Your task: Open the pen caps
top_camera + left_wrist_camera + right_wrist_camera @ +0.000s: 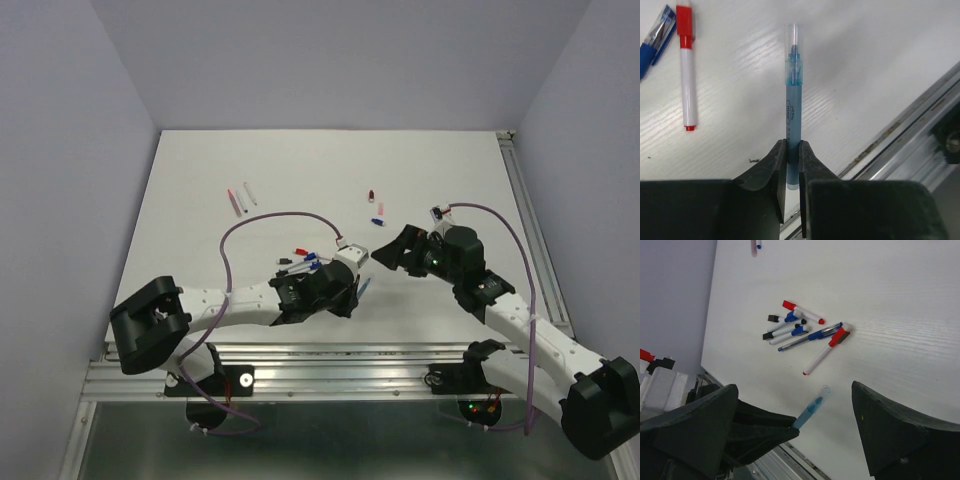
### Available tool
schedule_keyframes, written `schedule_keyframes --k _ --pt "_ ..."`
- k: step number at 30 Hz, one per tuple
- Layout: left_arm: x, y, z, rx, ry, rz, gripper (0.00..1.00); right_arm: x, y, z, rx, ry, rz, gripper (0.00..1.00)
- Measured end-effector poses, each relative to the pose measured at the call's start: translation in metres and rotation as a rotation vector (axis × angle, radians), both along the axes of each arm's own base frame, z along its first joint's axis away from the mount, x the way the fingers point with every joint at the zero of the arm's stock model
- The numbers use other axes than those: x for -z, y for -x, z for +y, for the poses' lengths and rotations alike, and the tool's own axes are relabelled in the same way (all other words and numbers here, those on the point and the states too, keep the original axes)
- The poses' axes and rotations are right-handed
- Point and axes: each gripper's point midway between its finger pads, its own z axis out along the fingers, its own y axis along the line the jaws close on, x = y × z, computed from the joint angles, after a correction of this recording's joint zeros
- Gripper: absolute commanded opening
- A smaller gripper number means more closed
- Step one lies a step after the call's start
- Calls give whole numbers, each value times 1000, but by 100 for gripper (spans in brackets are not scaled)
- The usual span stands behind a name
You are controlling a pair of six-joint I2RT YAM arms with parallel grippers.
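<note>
- The white table (300,160) carries everything; the pen heap (300,262) lies on it toward the near edge and is the mark for all places below.
- The left arm (240,305) reaches in from the near left of the pen heap, and its wrist ends just right of the heap.
- The right arm (510,315) comes in from well to the right of the heap, pointing back toward it.
- The right gripper (388,250) hangs to the right of the heap, beyond the left wrist, with its two fingers spread wide and nothing between them.
- The left gripper (792,155) sits just right of the heap on the near side, its fingers pinched onto the lower barrel of a blue pen (792,105).
- That blue pen sticks out past the fingertips, lifted off the table, away from the heap.
- A white marker (687,70) lies flat at the heap's right edge, the piece closest to the held pen.
- Three slim pens (240,197) lie beyond the heap to its far left, well apart from it.
- A clear cap (793,42) is seated over the held pen's tip, at the end farthest from the fingers.
- A red cap (684,25) is seated on the white marker's end.
- A few small loose pieces (376,207), red and blue, lie beyond the heap to its far right; they are too small to tell whether they are caps.
</note>
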Motion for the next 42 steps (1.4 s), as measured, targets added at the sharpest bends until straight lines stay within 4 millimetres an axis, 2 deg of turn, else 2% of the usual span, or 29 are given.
schedule_keyframes --k 2,4,8,13,14,16,20,24,29,34,40,41,42 --pt "-23 -1 -9 9 89 -24 0 -6 3 7 -33 -40 1 99" --pt "-36 -1 -14 12 140 -38 0 -10 3 17 -68 -85 4 98" --pt "-58 -1 -26 22 235 -51 0 -2 4 30 -97 -113 43 91" --pt "-62 -2 -28 9 257 -44 0 0 7 37 -109 -125 66 71" --pt "-62 -2 -28 2 260 -41 0 0 7 37 -107 -128 69 62" --pt "-62 -3 -28 -12 264 -38 0 0 6 37 -103 -130 71 56" --pt "-63 -4 -28 -36 274 -31 0 1 4 36 -84 -130 77 54" --pt "-64 -6 -27 -61 280 -30 0 2 3 35 -75 -126 80 39" --pt "-69 -10 -26 -97 295 -36 0 -1 3 33 -64 -130 73 35" --pt "-76 -15 -26 -130 308 -46 0 -2 3 33 -66 -131 70 36" --pt "-83 -18 -27 -138 321 -57 0 -4 3 34 -67 -137 66 14" --pt "-83 -17 -27 -136 319 -56 5 -6 3 34 -66 -141 63 11" --pt "-83 -17 -27 -134 319 -56 20 -7 3 34 -66 -143 59 10"
